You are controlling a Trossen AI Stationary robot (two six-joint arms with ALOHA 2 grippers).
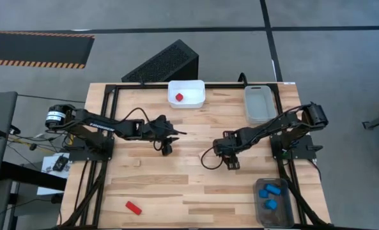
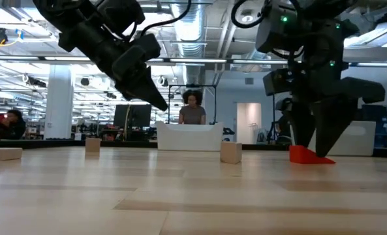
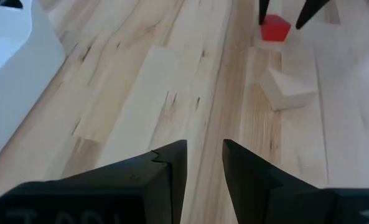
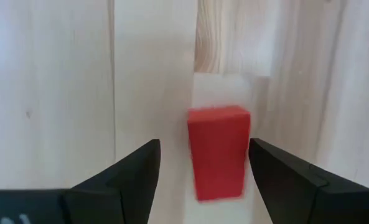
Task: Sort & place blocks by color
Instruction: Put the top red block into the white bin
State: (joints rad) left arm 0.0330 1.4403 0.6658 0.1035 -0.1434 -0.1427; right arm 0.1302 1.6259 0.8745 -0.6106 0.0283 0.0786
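Note:
A red block [image 4: 218,152] rests on the table between the two fingers of my right gripper [image 4: 204,142], which is open and points down near the table's middle [image 1: 231,163]. There is a gap on each side of the block, which also shows in the low view [image 2: 309,155] and the left wrist view [image 3: 274,28]. My left gripper [image 1: 166,148] hovers left of it, empty, its fingers [image 3: 172,168] open by a narrow gap. A pale wood wedge [image 3: 288,89] lies on the table between the two grippers. A second red block [image 1: 133,206] lies near the front left.
A white bin [image 1: 186,92] at the far edge holds one red block [image 1: 179,97]. A clear bin [image 1: 261,103] stands at the far right. A grey bin [image 1: 272,201] at the front right holds blue blocks [image 1: 270,190]. Pale wood pieces [image 2: 231,152] [image 1: 136,161] lie scattered on the table.

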